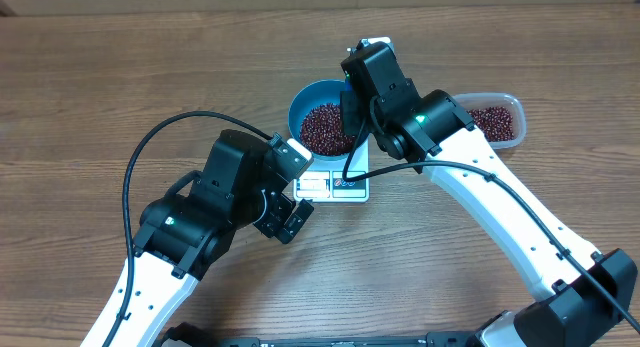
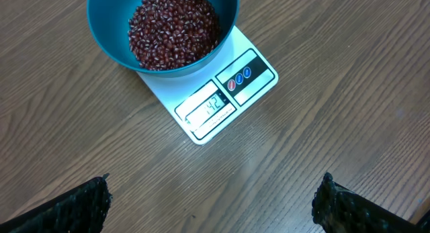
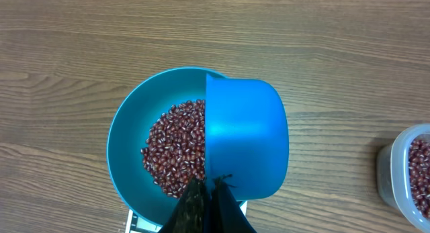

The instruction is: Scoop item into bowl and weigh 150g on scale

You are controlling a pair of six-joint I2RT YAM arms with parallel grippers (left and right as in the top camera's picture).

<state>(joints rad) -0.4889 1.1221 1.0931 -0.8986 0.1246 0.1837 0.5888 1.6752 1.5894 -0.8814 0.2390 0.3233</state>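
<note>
Left gripper [image 2: 213,211]: jaws spread wide, nothing between them, over bare wooden table [image 2: 349,92]. Its fingertips [image 2: 80,206] sit at the bottom corners of the left wrist view. The scale [image 2: 252,75] lies ahead of them, apart and not touched. Scale display [image 2: 209,105] is lit, digits too small to read surely.

Teal bowl [image 1: 300,99] sits on the rear part of the scale [image 1: 340,185], at mid-table. Beans [image 2: 171,28] form a maroon heap inside the bowl [image 2: 101,31], well clear of the left jaws.

Right gripper [image 3: 208,205]: jaws pinched tight at the near end of the blue scoop [image 3: 245,139]; the handle itself is hidden. The scoop hangs over the right half of the bowl [image 3: 124,139], underside up, covering part of the beans [image 3: 175,149]. Those beans lie just below and left of the right jaws.

Far right: clear tub [image 1: 497,99] with more beans, well apart from the bowl.
</note>
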